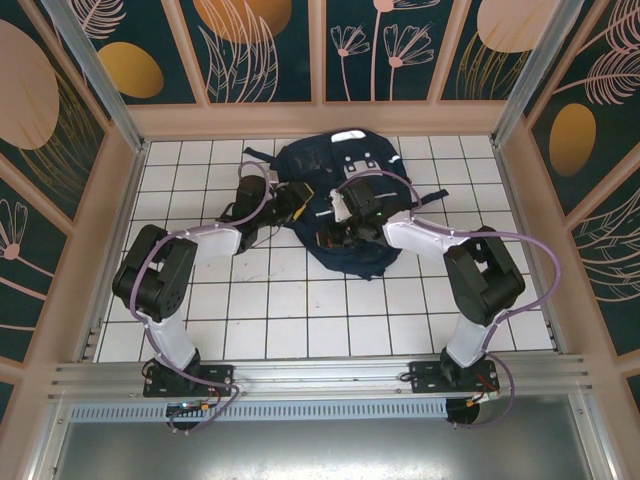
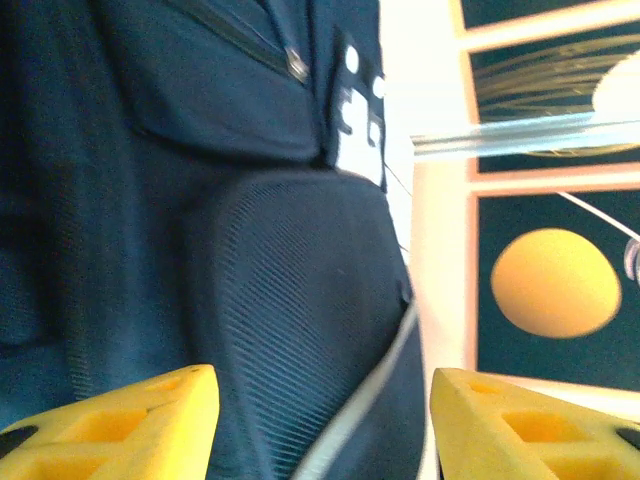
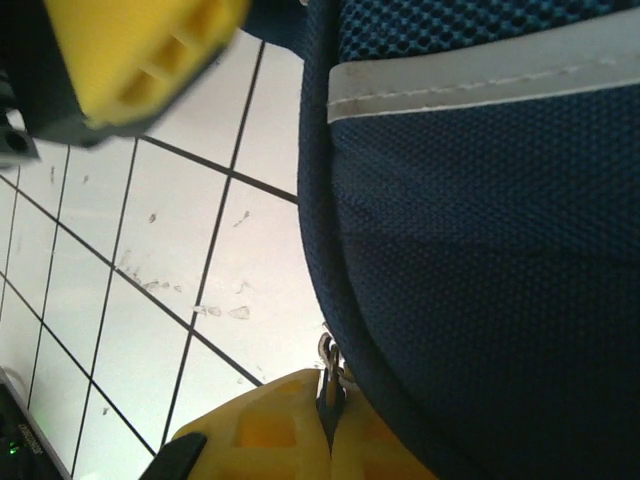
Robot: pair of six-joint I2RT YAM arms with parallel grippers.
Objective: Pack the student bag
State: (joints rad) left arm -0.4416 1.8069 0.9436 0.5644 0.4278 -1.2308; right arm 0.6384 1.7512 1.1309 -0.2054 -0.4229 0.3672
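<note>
Centrally placed: large dark navy fabric student bag (image 1: 330, 165) with white reflective stripes, lying flat on the white tiled surface (image 1: 300, 310), toward its far side, between both arms. Right claw (image 3: 330, 410): closed tight, pinching the bag's small metal zipper pull (image 3: 328, 360). Left claw (image 2: 325, 420): jaws half apart astride a dark mesh panel (image 2: 300, 300), gripping nothing.

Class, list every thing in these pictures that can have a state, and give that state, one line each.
Bag, lying flat on the table; open or zipped, cannot tell.
Left end effector, open, close against the bag.
Right end effector, shut on the zip pull.
Zip pull, pinched at the bag's edge.
</note>
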